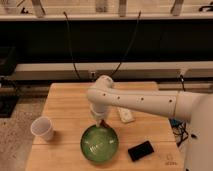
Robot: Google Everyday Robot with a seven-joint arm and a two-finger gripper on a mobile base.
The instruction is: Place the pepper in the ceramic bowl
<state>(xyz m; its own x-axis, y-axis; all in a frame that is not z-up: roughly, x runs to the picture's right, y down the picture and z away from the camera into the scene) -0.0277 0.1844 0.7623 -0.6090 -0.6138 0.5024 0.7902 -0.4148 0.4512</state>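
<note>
The green ceramic bowl [100,145] sits on the wooden table [65,105] near its front edge. My gripper [101,121] hangs from the white arm just above the bowl's far rim. A small dark red-brown bit shows at the gripper's tip, which may be the pepper [103,123]. The rest of it is hidden by the gripper.
A white paper cup [43,128] stands at the table's left front. A black flat device [140,150] lies to the right of the bowl. A small pale object [125,114] lies behind the arm to the right. Shelving and cables run behind the table.
</note>
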